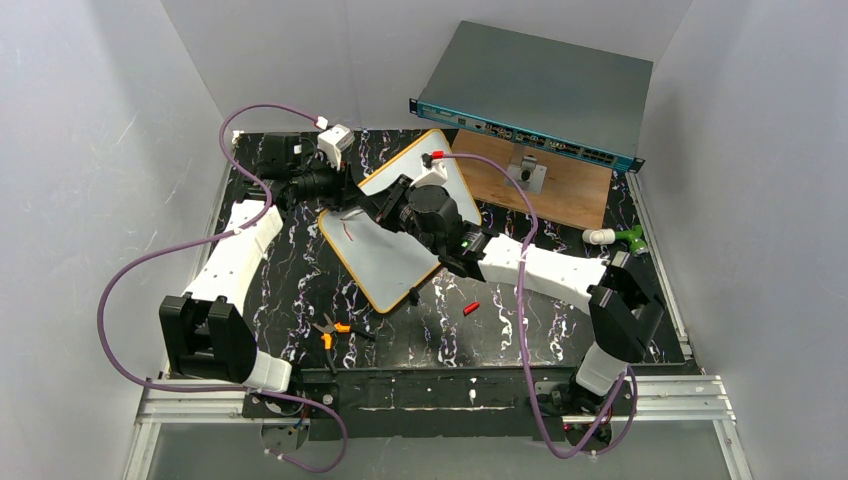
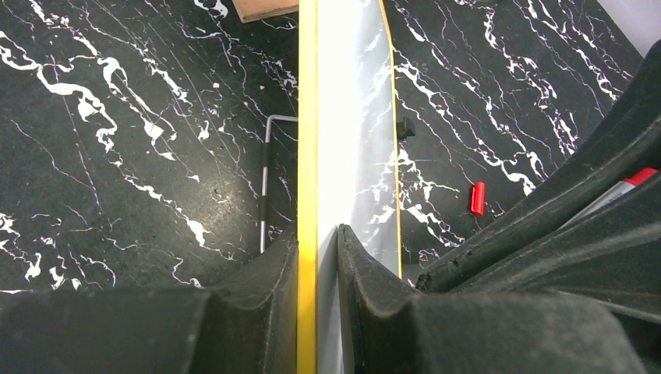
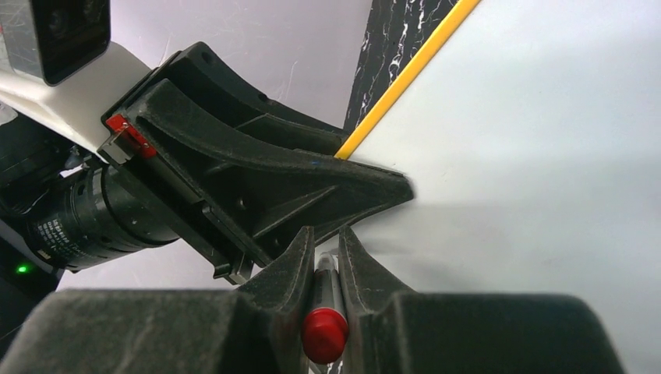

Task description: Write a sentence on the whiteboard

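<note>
Whiteboard (image 1: 400, 265): mid-table over the black marbled top, between the two arms, to the left of the wooden board (image 1: 545, 190).
Long axis: runs diagonally from near-left to far-right in the overhead view; writing face up, toward the marker.
Left gripper (image 2: 318, 238): fingers clamped on the board's orange rim along its far-left long side, one on each face.
Right gripper (image 3: 325, 234): closed on a red-ended marker (image 3: 325, 331), tip aimed down at the white face just beside the left gripper.
Sentence: only a short red stroke (image 1: 347, 232) shows near the left corner (no words legible).
Handling: likely light, stiff and thin, with a slick face that a marker glides over; pressing down far from the held edge could rock or slide it in the left gripper.
Where to hold: the rim, as now, clear of the writing area.
Flat or propped: neither, held up at a tilt by the left gripper.
Loose nearby: a red cap (image 1: 471, 307) and orange-handled pliers (image 1: 330, 330).
</note>
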Controlling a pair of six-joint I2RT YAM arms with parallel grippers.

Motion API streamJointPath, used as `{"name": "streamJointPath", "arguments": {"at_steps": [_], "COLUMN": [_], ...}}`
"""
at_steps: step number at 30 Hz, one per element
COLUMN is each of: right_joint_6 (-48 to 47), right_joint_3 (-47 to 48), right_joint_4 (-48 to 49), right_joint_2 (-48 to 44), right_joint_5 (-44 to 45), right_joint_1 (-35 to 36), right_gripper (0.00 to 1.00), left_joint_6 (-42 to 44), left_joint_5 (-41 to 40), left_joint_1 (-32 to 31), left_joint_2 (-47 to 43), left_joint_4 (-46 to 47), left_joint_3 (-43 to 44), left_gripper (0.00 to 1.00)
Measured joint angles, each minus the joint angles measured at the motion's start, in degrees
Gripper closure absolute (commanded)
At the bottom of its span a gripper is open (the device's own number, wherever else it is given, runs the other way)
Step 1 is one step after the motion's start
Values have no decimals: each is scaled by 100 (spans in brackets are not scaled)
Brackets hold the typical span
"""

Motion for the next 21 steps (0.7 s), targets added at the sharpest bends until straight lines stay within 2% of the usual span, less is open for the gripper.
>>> {"name": "streamJointPath", "arguments": {"at_steps": [9, 21], "right_joint_6": [31, 96], "right_joint_3": [-70, -623], "right_joint_4": [4, -44], "right_joint_2": [39, -162], "right_joint_5": [39, 39], "right_joint_1": [-52, -94], "right_gripper": [99, 99], "left_joint_6": [2, 2], "left_joint_5": [-13, -50], "left_joint_1": [2, 7], "left_joint_2": [0, 2], "left_joint_4": [-7, -15], "left_joint_3": [0, 0], "left_gripper": [100, 100]}}
